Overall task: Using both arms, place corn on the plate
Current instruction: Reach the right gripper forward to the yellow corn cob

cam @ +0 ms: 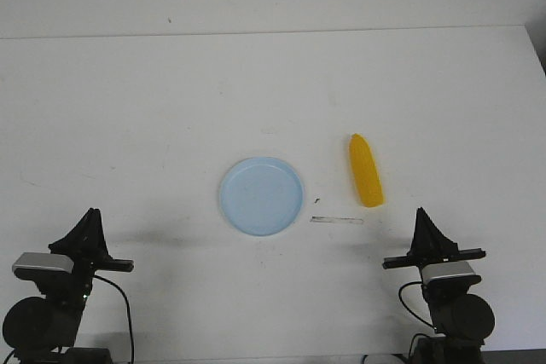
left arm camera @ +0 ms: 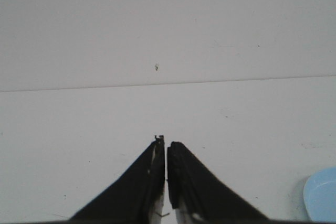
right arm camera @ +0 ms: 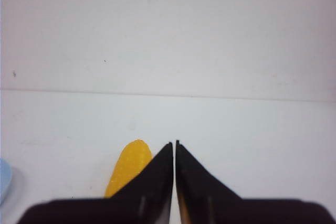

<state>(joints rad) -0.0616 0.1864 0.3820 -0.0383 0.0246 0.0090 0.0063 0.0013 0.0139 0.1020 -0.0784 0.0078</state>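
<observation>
White tabletop (cam: 128,108), plain. Corn (cam: 365,171) is laid flat just right of the plate (cam: 261,196), apart from it. Left gripper (left arm camera: 166,142) and right gripper (right arm camera: 174,144) are parked near the front edge, fingers pressed together, nothing held. Risk judged: the rounded cob may be rolled away if pinched off-centre.

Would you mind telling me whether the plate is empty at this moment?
Empty: the plate shows only bare blue surface, and the corn lies on the table beside it.

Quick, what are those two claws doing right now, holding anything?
Left gripper: closed, holding nothing.
Right gripper: closed, holding nothing; the corn lies on the table beside the plate.
</observation>
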